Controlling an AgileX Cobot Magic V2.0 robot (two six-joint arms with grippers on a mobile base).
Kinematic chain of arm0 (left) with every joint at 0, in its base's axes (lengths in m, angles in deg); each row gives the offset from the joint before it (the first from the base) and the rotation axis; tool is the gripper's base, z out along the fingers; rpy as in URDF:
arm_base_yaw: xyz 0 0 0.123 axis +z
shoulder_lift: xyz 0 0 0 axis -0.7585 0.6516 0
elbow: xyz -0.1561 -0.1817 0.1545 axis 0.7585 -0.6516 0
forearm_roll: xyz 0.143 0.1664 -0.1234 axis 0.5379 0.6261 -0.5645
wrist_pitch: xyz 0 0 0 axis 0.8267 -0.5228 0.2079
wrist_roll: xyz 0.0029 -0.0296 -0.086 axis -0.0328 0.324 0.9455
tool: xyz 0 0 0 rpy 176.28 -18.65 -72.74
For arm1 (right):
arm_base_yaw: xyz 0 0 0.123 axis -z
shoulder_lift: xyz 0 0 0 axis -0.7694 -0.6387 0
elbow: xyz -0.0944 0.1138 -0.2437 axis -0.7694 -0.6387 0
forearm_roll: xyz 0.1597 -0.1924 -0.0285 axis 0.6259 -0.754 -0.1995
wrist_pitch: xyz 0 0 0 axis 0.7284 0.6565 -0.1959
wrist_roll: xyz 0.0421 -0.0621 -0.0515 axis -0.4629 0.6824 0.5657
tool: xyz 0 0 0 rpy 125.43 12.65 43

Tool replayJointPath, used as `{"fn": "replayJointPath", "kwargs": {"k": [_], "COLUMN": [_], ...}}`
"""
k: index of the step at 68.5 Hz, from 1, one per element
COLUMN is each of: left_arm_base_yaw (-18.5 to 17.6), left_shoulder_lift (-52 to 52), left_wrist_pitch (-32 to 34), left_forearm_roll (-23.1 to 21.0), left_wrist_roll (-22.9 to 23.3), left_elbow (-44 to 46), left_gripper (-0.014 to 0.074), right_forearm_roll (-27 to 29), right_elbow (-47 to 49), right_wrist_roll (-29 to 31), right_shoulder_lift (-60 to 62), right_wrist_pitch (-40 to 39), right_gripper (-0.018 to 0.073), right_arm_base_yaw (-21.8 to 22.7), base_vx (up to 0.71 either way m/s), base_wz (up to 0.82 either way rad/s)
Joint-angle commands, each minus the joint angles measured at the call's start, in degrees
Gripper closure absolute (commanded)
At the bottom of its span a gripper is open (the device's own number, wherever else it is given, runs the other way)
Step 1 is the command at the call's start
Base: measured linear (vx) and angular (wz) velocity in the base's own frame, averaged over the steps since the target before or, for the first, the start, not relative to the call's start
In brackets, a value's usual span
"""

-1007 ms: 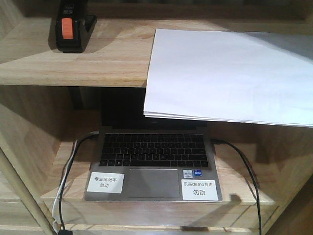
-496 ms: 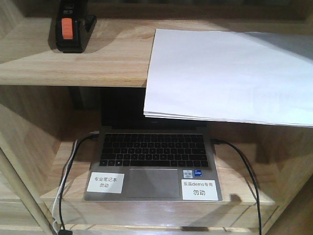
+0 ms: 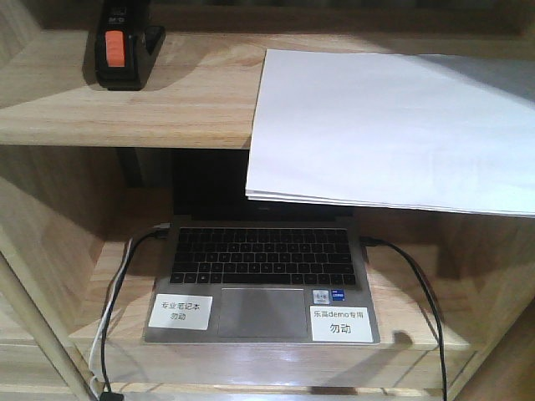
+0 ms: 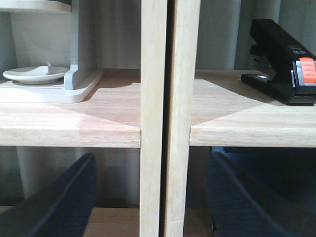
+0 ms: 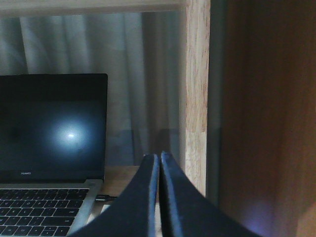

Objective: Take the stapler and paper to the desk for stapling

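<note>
**Light-wood shelf unit (image 3: 192, 117) holding both items**

The black plastic stapler with its orange-red patch (image 3: 124, 46) is sitting at the left of the upper shelf. The thin white paper stack (image 3: 393, 125) is lying to its right, overhanging the open grey laptop (image 3: 263, 280) in the compartment below. The left claw (image 4: 153, 197) is hanging spread apart before a post. The right claw (image 5: 159, 192) is pressed together, empty.

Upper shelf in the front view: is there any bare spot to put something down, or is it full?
Yes: bare wood lies on the upper shelf between the stapler and the paper. The lower shelf is crowded: the laptop fills most of it, with cables along both narrow side strips.
</note>
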Motion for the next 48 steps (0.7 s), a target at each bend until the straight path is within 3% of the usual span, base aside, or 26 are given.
{"fn": "replayJointPath", "kwargs": {"k": [1, 9, 17, 25, 34, 48], "left_arm_base_yaw": [-0.1, -0.4, -3.0, -7.9, -14.5, -22.7], "left_shoulder_lift": [0.9, 0.8, 0.9, 2.0, 4.7, 12.1], "left_wrist_pitch": [5.2, 8.1, 8.0, 8.4, 7.0, 5.3], "left_forearm_roll": [-0.4, -0.7, -3.8, -3.3, -3.5, -3.5], "left_wrist_roll": [0.4, 0.6, 0.5, -0.3, -4.4, -5.7], "left_elbow": [2.0, 2.0, 2.0, 2.1, 3.8, 11.7], "left_gripper": [0.0129, 0.0129, 0.0129, 0.0129, 0.0129, 0.0129], "right_forearm_roll": [0.0, 0.0, 0.0, 0.0, 0.0, 0.0], "right_elbow": [-0.3, -0.3, -0.3, -0.3, -0.3, -0.3], "right_wrist_roll": [0.5, 0.5, 0.5, 0.5, 0.5, 0.5], "right_shoulder_lift": [0.6, 0.6, 0.6, 0.6, 0.6, 0.6], "right_wrist_pitch": [-4.5, -4.5, -4.5, -4.5, -4.5, -4.5], "right_gripper": [0.0569, 0.0569, 0.0569, 0.0569, 0.0569, 0.0569], "right_arm_base_yaw": [0.2, 0.2, 0.2, 0.2, 0.2, 0.2], "base_vx": [0.0, 0.0, 0.0, 0.0, 0.0, 0.0], "base_wz": [0.0, 0.0, 0.0, 0.0, 0.0, 0.0]}}
